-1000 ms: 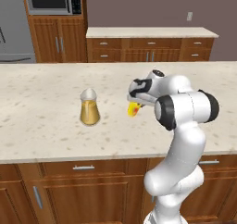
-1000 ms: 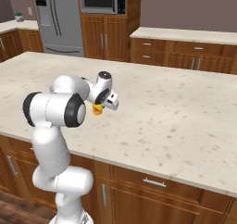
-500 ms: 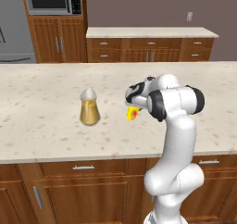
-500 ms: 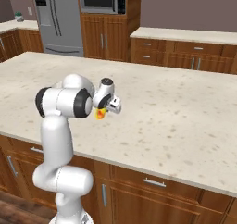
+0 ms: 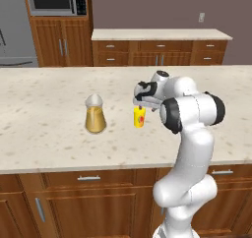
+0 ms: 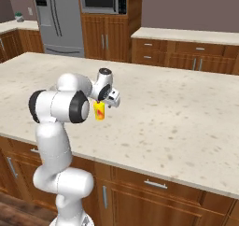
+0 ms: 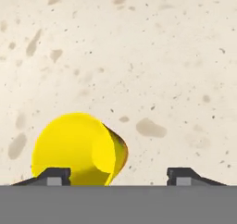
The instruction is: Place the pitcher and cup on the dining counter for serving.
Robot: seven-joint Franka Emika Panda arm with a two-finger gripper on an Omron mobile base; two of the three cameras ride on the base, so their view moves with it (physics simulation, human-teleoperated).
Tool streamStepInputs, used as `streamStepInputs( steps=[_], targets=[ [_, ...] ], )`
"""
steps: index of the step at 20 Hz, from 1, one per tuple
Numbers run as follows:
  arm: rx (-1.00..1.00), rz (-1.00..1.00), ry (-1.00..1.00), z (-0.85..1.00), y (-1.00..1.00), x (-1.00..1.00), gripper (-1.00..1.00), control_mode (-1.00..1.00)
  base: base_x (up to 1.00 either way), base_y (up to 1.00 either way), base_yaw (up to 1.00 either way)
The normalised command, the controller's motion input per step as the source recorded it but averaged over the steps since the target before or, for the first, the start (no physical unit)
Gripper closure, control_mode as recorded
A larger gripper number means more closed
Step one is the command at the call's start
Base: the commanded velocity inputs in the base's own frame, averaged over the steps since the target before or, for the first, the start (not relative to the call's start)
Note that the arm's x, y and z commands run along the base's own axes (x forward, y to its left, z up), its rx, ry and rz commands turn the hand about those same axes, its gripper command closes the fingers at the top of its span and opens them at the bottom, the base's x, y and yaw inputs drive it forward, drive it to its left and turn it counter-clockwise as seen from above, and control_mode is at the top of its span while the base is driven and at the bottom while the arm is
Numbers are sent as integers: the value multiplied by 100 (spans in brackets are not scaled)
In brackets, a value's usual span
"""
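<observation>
Hand view: my gripper (image 7: 118, 174) has its tips spread wide, gripping nothing, with the cup (image 7: 78, 149) under the left tip on the dining counter (image 7: 162, 56). Left base view has the cup (image 5: 139, 117) upright below my gripper (image 5: 140, 104), pitcher (image 5: 95, 114) standing near, to its left.

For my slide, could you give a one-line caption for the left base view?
Gripper open just above the cup, which stands on the dining counter to the right of the pitcher.
</observation>
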Motion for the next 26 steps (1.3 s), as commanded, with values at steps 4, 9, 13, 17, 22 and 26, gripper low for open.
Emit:
streamStepInputs(
  steps=[4,9,13,17,22,26],
  targets=[
    [0,0,-25,64,14,-99,-100,-100,0,0,0],
    [0,5,-35,39,12,-100,-100,-100,0,0,0],
    [0,3,-34,24,8,-100,-100,-100,0,0,0],
    [0,1,-28,34,9,-100,-100,-100,0,0,0],
    [0,0,-7,50,1,-100,-100,-100,0,0,0],
    [0,-9,-30,51,-11,-87,-100,-100,0,0,0]
  ],
)
